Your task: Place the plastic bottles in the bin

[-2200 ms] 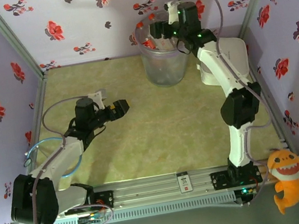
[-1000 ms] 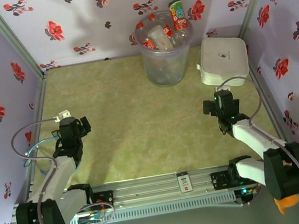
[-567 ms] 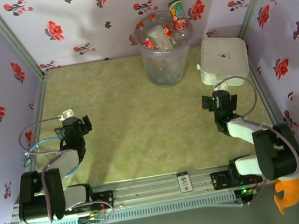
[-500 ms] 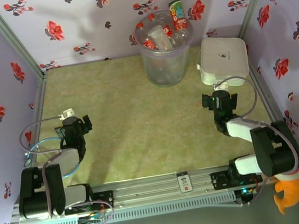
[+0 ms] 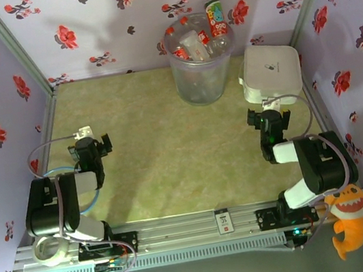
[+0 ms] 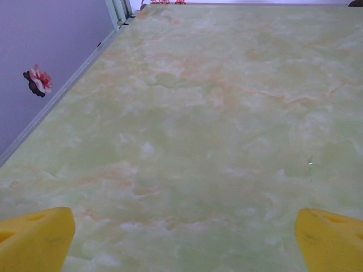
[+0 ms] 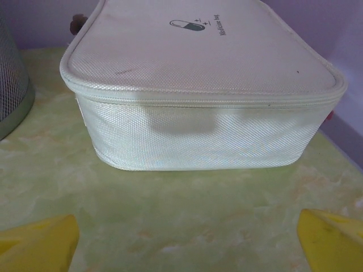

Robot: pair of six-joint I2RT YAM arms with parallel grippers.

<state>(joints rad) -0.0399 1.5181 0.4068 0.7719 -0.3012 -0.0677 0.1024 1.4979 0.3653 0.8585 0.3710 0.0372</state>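
Glossy green-marbled table (image 5: 157, 154), broad bare middle; tall round see-through bin (image 5: 200, 81) at the far edge, plastic bottles (image 5: 197, 40) heaped to its rim, red caps and labels; just right, a white woven zip case (image 7: 198, 130) printed "Medicine bag"; left claw (image 6: 184, 241) and right claw (image 7: 187, 238), yellow-tipped, both spread wide.

bin (image 7: 11, 79) cut by L edge | bottles (image 5: 193, 41) overlap in bin, count unclear

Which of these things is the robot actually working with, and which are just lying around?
Part of the job: the plastic bottles, piled in the bin.
Just lying about: the white medicine bag beside the bin; the orange plush toy at the near right corner.
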